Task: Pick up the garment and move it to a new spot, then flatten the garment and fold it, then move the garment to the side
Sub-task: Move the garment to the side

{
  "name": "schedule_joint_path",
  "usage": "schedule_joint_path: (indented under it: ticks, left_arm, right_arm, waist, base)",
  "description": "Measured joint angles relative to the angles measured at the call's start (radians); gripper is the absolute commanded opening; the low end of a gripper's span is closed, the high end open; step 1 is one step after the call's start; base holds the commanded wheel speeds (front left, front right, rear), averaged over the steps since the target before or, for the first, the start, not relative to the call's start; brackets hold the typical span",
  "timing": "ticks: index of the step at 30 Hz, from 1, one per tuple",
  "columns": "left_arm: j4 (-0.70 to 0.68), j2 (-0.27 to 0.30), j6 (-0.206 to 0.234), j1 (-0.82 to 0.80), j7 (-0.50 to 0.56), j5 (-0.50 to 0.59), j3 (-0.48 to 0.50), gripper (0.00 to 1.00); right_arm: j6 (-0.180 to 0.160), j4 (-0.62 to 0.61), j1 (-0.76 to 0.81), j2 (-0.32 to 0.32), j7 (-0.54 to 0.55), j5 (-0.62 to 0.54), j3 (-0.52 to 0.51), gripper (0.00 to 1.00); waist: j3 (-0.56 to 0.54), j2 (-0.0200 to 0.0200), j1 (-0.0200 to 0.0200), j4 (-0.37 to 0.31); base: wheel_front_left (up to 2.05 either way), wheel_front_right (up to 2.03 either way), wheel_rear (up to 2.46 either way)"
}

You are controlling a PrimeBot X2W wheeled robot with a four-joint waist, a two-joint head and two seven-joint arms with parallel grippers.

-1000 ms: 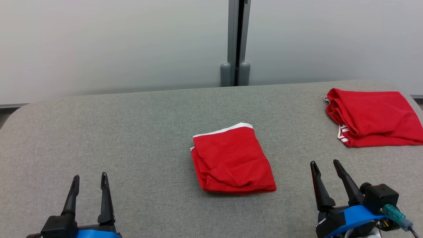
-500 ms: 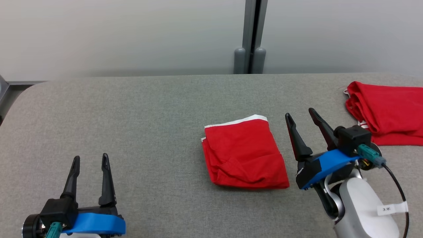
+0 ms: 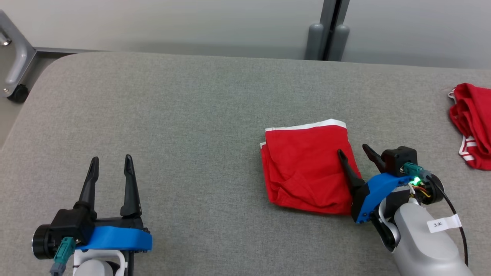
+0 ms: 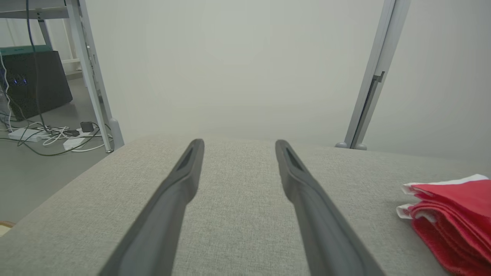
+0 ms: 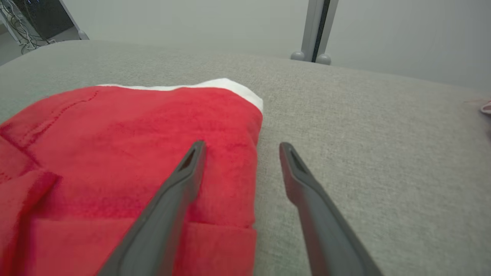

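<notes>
Bearing the red garment (image 3: 307, 172), grey table (image 3: 184, 115); pale wall (image 3: 172, 19).

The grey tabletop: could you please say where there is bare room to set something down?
Widest bare stretch: between the folded red garment with white trim and the left gripper. A narrower strip separates it from the second red garment. Crowded: its right edge, which the right gripper straddles.

Head overhead; wrists low, garment (image 3: 307, 172) apparently shared.
</notes>
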Motion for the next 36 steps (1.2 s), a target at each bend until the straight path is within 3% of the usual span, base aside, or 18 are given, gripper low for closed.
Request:
schedule_joint_path:
  ticks: [12, 13, 15, 21, 36]
  left_arm:
    - [0.004, -0.004, 0.0, -0.016, 0.0, -0.001, 0.002, 1.0]
    - [0.005, -0.004, 0.0, -0.016, 0.0, -0.001, 0.002, 1.0]
    - [0.005, -0.005, 0.004, -0.016, 0.0, -0.001, 0.005, 1.0]
    - [-0.002, -0.006, 0.006, -0.016, 0.0, -0.001, 0.005, 1.0]
    - [-0.028, -0.005, 0.003, -0.093, 0.0, 0.018, 0.004, 1.0]
  right_arm:
    - [0.0, 0.2, -0.037, 0.025, -0.01, 0.083, 0.062, 1.0]
    - [0.0, 0.205, -0.041, 0.026, -0.01, 0.099, 0.069, 0.49]
    - [0.0, 0.209, -0.045, 0.03, -0.012, 0.12, 0.083, 0.0]
    - [0.001, 0.202, -0.06, 0.007, -0.063, 0.148, 0.128, 0.0]
    - [0.0, 0.057, -0.11, -0.188, -0.101, 0.16, 0.152, 0.0]
  waist:
    - [0.029, 0.0, 0.0, 0.033]
    - [0.028, 0.0, -0.0001, 0.032]
    - [0.028, 0.0, -0.0001, 0.026]
    - [0.035, 0.0, -0.0001, -0.014]
    - [0.125, 0.0, -0.0001, -0.192]
  base:
    - [0.0, 0.0, 0.0]
    - [0.0, 0.0, 0.0]
    - [0.0, 0.0, 0.0]
    - [0.0, 0.0, 0.0]
    - [0.0, 0.0, 0.0]
